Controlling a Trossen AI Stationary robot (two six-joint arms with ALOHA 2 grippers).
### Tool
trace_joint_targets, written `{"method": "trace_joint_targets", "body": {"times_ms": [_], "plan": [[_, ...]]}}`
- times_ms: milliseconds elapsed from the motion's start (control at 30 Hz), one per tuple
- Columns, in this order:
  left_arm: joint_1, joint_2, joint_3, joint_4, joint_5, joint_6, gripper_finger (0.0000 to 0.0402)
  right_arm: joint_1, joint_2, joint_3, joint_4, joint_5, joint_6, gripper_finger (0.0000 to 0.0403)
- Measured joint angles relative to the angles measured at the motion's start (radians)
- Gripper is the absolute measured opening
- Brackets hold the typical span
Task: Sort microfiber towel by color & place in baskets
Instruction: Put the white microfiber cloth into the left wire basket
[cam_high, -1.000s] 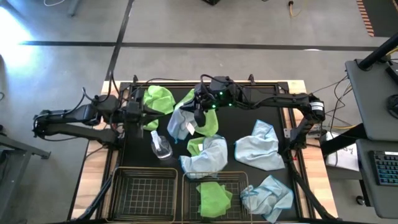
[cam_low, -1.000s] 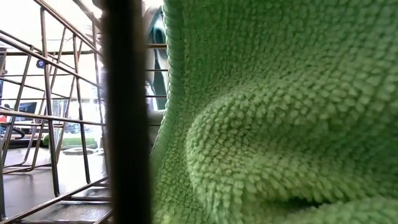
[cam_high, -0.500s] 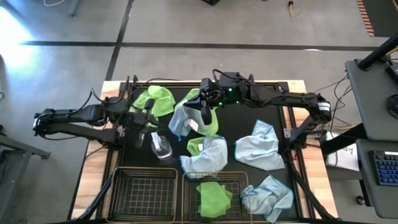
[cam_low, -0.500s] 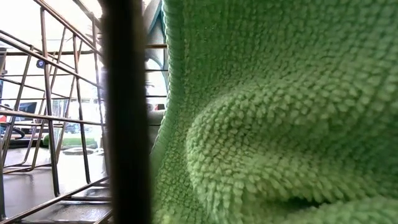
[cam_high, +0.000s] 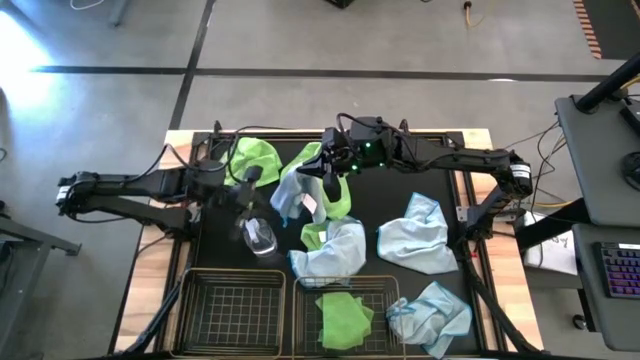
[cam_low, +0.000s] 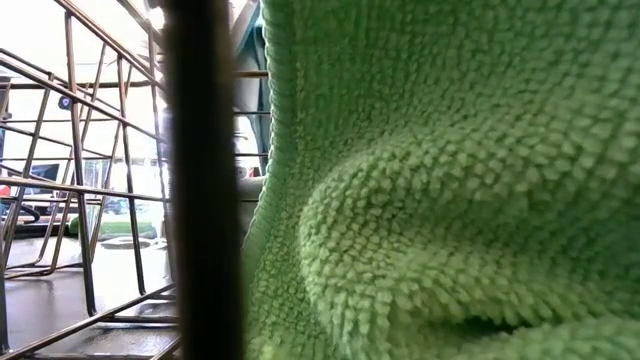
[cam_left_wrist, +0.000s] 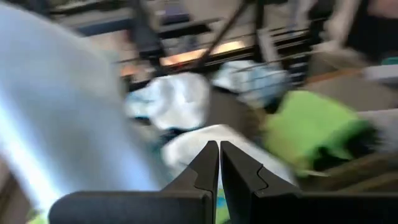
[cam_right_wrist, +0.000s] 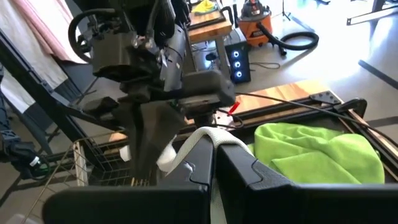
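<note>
My right gripper (cam_high: 326, 178) (cam_right_wrist: 211, 144) hovers over the towel pile at the table's far middle, shut on a pale light blue microfiber towel (cam_high: 293, 196). Beside that towel lie lime green towels (cam_high: 254, 158) (cam_high: 330, 200) (cam_high: 314, 236). More light blue towels rest at the middle (cam_high: 336, 252), the right (cam_high: 418, 236) and the near right (cam_high: 432, 312). One green towel (cam_high: 345, 316) (cam_low: 440, 190) lies in the right basket (cam_high: 385, 290). The left basket (cam_high: 230, 312) holds nothing. My left gripper (cam_high: 247, 196) (cam_left_wrist: 219, 157) is shut and held above the table near the spray bottle. My right gripper pinches a fold of the light blue towel (cam_right_wrist: 200, 134) between its two fingertips, coming from above and from the table's right. The towel hangs below the fingers with its lower part (cam_high: 290, 210) resting on the pile.
A small clear spray bottle (cam_high: 258, 236) lies on the mat between my left gripper and the baskets. Both baskets stand side by side at the near edge. The near-right blue towel drapes beside the right basket. Bare mat shows at the far right (cam_high: 440, 185).
My left gripper has swept toward the table's right, from beside the far-left green towel to a spot above the spray bottle, and is still blurred with motion. My right gripper has shifted slightly toward the far right, keeping its hold on the blue towel.
</note>
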Motion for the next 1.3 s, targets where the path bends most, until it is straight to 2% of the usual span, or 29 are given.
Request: {"method": "trace_joint_targets", "body": {"times_ms": [67,233,300,333,433,600,800,933,1133,1300], "plan": [[0.0,0.01,0.02,0.0,-0.151,0.01,0.0002,0.0,0.0,0.0,-0.003,0.0,-0.001,0.0009],[0.001,0.033,0.078,-0.001,-0.664,0.01,0.0002,0.0,-0.001,0.0,-0.03,0.001,-0.009,0.0009],[0.002,0.043,0.096,-0.015,-0.804,0.009,0.0002,0.0,-0.002,0.0,-0.048,0.001,-0.015,0.0009],[0.002,0.049,0.104,-0.027,-0.842,0.009,0.0002,0.0,-0.002,0.0,-0.059,0.003,-0.023,0.0009],[0.001,0.065,0.119,-0.044,-0.841,0.011,0.0002,0.0,-0.002,0.0,-0.08,0.004,-0.034,0.0009],[0.001,0.102,0.142,-0.092,-0.737,-0.035,0.0002,0.0,-0.002,0.0,-0.076,0.005,-0.045,0.0009],[0.001,0.164,0.19,-0.144,-0.737,-0.049,0.0013,0.0,-0.002,0.0,-0.076,0.005,-0.056,0.0009],[0.001,0.196,0.232,-0.168,-0.737,-0.048,0.0042,0.0,-0.002,0.0,-0.083,0.005,-0.076,0.0009],[0.001,0.242,0.305,-0.317,-0.736,-0.102,0.0103,-0.02,-0.011,0.0,-0.107,0.008,-0.091,0.0009],[0.001,0.279,0.357,-0.332,-0.737,-0.119,0.0147,-0.051,-0.022,0.0,-0.11,0.074,-0.118,0.0009]]}}
